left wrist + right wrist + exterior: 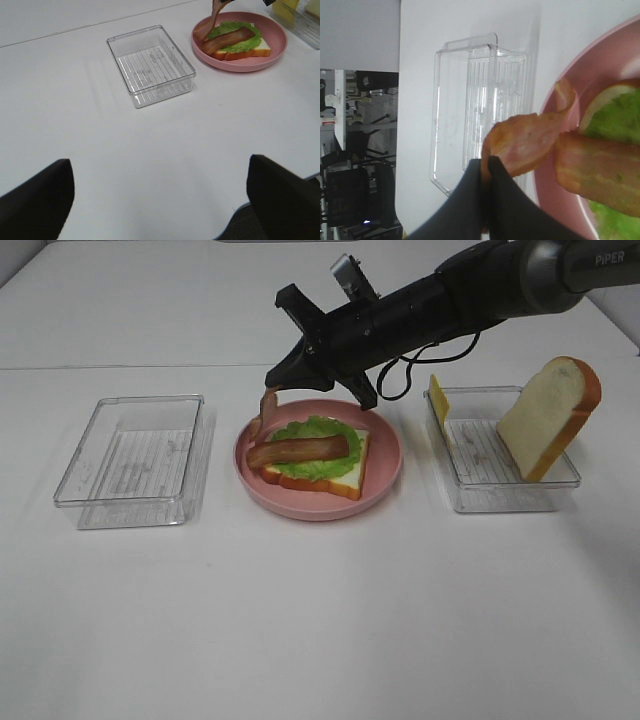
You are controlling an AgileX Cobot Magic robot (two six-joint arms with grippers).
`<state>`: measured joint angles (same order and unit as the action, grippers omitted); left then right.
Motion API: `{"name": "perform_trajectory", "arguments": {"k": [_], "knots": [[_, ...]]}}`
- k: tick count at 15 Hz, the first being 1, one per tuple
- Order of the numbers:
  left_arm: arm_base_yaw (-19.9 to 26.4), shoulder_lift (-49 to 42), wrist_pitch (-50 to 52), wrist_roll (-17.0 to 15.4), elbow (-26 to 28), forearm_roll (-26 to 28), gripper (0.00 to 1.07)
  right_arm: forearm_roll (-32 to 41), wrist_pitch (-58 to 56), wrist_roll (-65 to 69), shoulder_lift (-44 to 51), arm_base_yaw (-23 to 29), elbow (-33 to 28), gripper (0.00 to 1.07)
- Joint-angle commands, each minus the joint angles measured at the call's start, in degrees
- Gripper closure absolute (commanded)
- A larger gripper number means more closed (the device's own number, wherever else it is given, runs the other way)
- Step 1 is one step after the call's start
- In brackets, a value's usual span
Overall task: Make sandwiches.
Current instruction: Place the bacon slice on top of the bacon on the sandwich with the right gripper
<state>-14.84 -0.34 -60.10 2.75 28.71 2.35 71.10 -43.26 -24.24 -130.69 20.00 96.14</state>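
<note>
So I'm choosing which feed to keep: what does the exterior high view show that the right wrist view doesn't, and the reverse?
Only exterior high: the leaning bread slice and yellow cheese in the right clear container. Only right wrist: a close look at the right end effector shut on the held bacon strip. Both: the pink plate, the lettuce, the second bacon strip lying on it, and the left clear container.
</note>
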Motion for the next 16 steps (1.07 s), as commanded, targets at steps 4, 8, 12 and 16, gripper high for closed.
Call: {"name": "perform_trajectory", "arguments": {"k": [4,8,12,16], "knots": [[0.2,-1.2,0.5,0.1,-0.1,0.3,0.18,-20.9,-0.5,12.4,3.1,-0.8,0.3,1.07],[0.2,-1.2,0.5,0.1,-0.1,0.3,0.18,-33.1,-2.2,19.8,4.7,-0.7,0.3,1.07],[0.2,-1.2,0.5,0.1,-0.1,0.3,0.18,-35.4,-3.2,21.3,4.7,-0.7,0.3,0.86],[0.2,-1.2,0.5,0.1,-0.1,0.3,0.18,-35.6,-5.5,20.0,4.8,-0.7,0.3,0.26]]}}
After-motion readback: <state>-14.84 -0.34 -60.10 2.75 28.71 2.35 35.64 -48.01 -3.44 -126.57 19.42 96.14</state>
